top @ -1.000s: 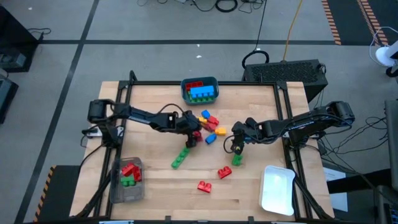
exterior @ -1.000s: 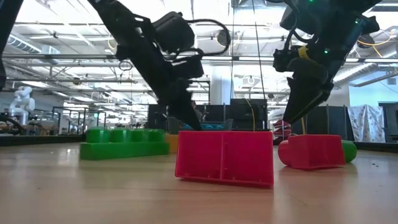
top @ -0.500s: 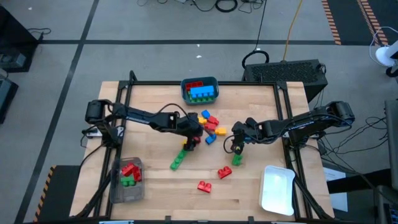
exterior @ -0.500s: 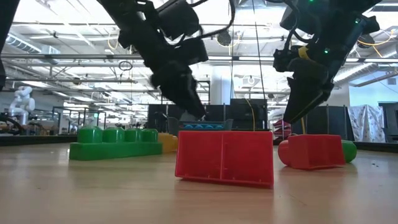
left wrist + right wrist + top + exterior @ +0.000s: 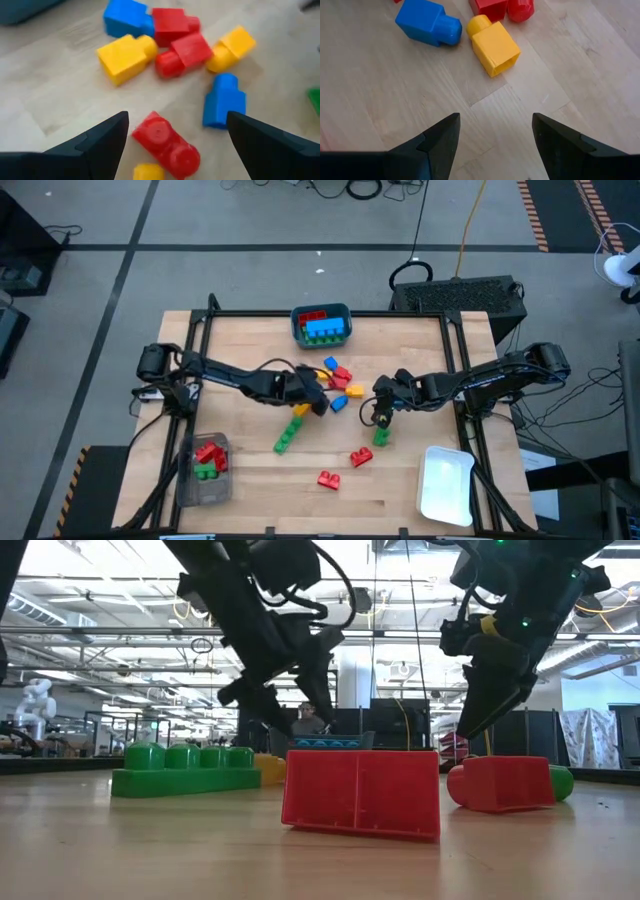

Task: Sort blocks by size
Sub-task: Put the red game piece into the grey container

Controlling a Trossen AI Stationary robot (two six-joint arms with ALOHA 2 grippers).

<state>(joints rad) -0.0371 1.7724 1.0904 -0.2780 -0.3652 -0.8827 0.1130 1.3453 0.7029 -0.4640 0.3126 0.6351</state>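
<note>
- High view: my left claw hangs over the cluster of blocks at mid-worktop, fingers spread and holding nothing. My right claw hovers just right of that cluster, also released and empty, with a green brick just in front of it. A long green brick lies below my left claw; two red bricks lie well apart from the pile, nearer the front edge. Some blocks already sit in the teal bin at the back and in the clear tray at front left; the white tray at front right looks bare.
- Low view: my left claw is raised clear of the worktop above the long green brick. A red brick lies on its side in the foreground.
- Left wrist view: between my spread fingers lies a red brick with a yellow piece touching it. I judge the risk here is crowding: if I drop straight down, a finger could catch the yellow piece or the blue brick nearby and scatter the pile, or I could pinch two at once.
- Right wrist view: bare wood lies between my fingers; a yellow brick and blue brick lie ahead. Both arms work the same pile, so I could bump my other arm.
</note>
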